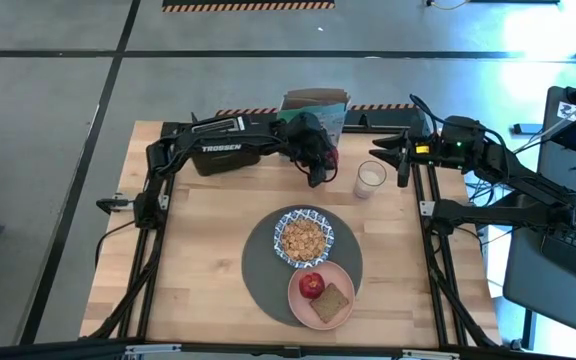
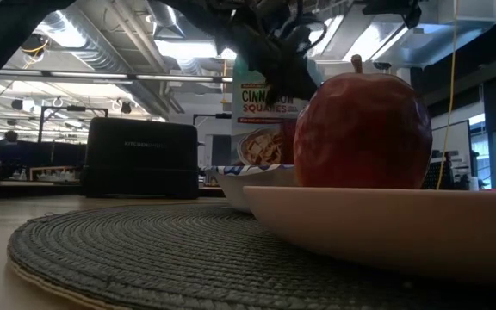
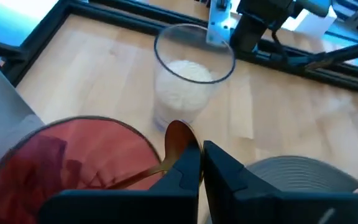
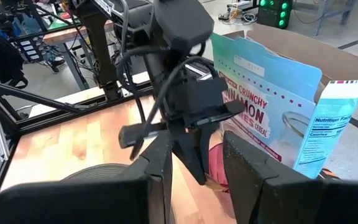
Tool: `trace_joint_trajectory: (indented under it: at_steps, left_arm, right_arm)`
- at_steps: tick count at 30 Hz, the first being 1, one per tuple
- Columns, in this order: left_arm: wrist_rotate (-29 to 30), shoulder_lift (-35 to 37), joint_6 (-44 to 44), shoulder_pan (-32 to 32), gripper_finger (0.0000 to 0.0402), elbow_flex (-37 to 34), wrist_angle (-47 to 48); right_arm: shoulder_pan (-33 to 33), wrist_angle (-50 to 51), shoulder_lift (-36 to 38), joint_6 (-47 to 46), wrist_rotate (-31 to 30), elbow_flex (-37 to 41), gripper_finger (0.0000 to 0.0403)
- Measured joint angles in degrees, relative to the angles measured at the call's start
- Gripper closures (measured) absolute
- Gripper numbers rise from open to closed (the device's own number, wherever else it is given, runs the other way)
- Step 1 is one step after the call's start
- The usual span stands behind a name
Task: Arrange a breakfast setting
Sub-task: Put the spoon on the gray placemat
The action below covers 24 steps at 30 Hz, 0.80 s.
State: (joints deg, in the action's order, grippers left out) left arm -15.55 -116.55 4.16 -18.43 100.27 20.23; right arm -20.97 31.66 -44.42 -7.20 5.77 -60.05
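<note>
The round dark-grey mat (image 1: 263,272) lies at the table's middle near side. On it rest the blue-and-white bowl (image 1: 304,238), filled with cereal, and the salmon-pink plate (image 1: 296,301), which carries an apple and toast. The red tumbler (image 1: 329,157) and the milk glass (image 1: 370,178) stand on the wood farther back. The gold spoon (image 3: 178,134) stands in the tumbler (image 3: 67,162), bowl end up. My left gripper (image 1: 317,178) is shut at the spoon, over the tumbler's rim. My right gripper (image 1: 403,160) is open and empty, to the right of the milk glass (image 3: 193,81). My left gripper is shut at the spoon's bowl end (image 3: 185,142), where it sticks up past the tumbler's rim. One fingertip (image 3: 188,163) hides the place of contact. The fingers come from above, slanting down. The spoon's handle (image 3: 129,179) runs down inside the tumbler.
An open cereal box (image 1: 318,108) stands just behind the tumbler at the far edge. A black toaster (image 2: 140,155) sits under my left arm at the far left. Bare wood lies left of the mat and right of it.
</note>
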Motion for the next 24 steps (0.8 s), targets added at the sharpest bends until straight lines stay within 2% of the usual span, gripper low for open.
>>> trace_joint_trajectory:
  at_steps: [10,18,22,24]
  left_arm:
    - [0.19,3.37,5.73,1.62,0.0401,3.12,0.58]
    - [1.1,8.91,10.11,3.31,0.0401,7.5,3.19]
    - [0.08,13.75,10.09,5.16,0.0401,7.85,8.02]
    - [0.06,16.46,8.39,6.82,0.0401,7.85,13.37]
  right_arm:
    - [-0.01,0.48,-0.02,0.03,0.93,0.0,0.0309]
    - [0.0,1.66,-0.04,0.21,1.13,0.0,0.0309]
    - [0.0,1.78,-0.04,0.98,1.53,0.0,0.0309]
    - [0.0,1.87,-0.04,1.59,1.64,0.0,0.0309]
